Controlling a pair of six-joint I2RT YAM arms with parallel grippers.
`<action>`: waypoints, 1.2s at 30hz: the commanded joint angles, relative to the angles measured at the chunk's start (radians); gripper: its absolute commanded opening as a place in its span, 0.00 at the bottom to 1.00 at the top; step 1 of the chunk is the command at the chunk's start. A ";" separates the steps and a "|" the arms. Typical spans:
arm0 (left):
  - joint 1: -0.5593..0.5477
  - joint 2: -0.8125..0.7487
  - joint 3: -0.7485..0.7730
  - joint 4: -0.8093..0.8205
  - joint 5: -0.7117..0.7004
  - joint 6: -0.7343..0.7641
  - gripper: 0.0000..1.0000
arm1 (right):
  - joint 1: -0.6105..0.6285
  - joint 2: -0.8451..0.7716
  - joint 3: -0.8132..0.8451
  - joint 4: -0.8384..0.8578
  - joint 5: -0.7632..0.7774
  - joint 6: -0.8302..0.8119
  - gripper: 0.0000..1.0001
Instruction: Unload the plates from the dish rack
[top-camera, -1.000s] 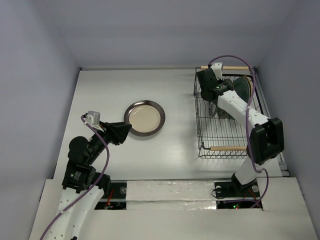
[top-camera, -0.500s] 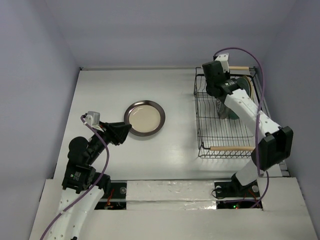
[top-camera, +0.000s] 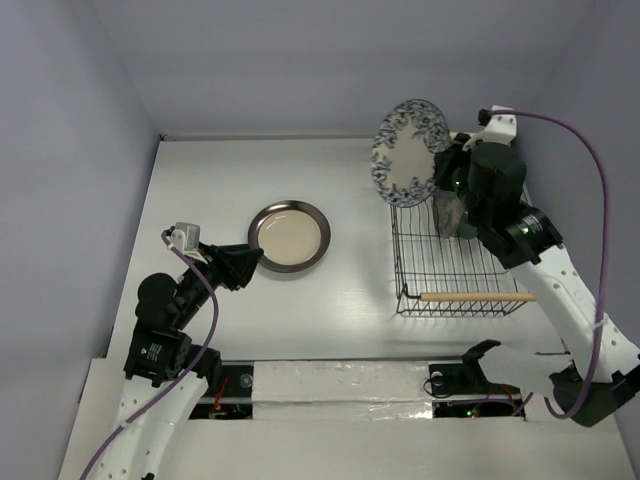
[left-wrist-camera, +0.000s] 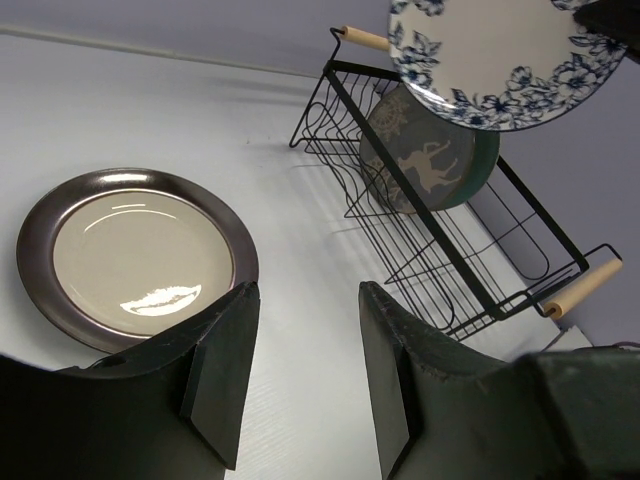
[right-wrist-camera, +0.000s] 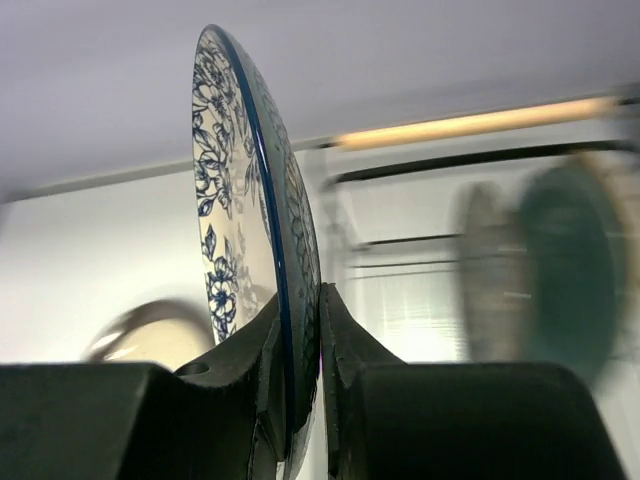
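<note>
My right gripper (top-camera: 446, 172) is shut on the rim of the white plate with the blue floral rim (top-camera: 410, 152) and holds it on edge, high above the far left corner of the black wire dish rack (top-camera: 450, 270). In the right wrist view the fingers clamp that plate (right-wrist-camera: 240, 200) at the gripper (right-wrist-camera: 300, 300). A dark deer-pattern plate (left-wrist-camera: 425, 165) and a teal plate (left-wrist-camera: 487, 150) stand in the rack (left-wrist-camera: 430, 250). The dark-rimmed cream plate (top-camera: 289, 236) lies flat on the table. My left gripper (top-camera: 250, 258) is open and empty just beside its near-left rim.
The rack has wooden rod handles, one at its near end (top-camera: 470, 296). White tabletop lies between the cream plate (left-wrist-camera: 135, 255) and the rack. Grey walls close the table on three sides.
My right arm has lifted the floral plate up out of the rack and swung up and to the right. The left arm has not moved.
</note>
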 joint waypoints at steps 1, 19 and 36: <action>0.007 0.006 0.027 0.039 0.005 0.004 0.41 | 0.040 0.080 -0.075 0.359 -0.377 0.200 0.00; 0.007 0.003 0.027 0.039 -0.006 0.002 0.42 | 0.216 0.623 -0.135 0.834 -0.595 0.573 0.00; 0.016 -0.006 0.023 0.044 0.001 0.001 0.42 | 0.227 0.716 -0.235 0.816 -0.542 0.561 0.40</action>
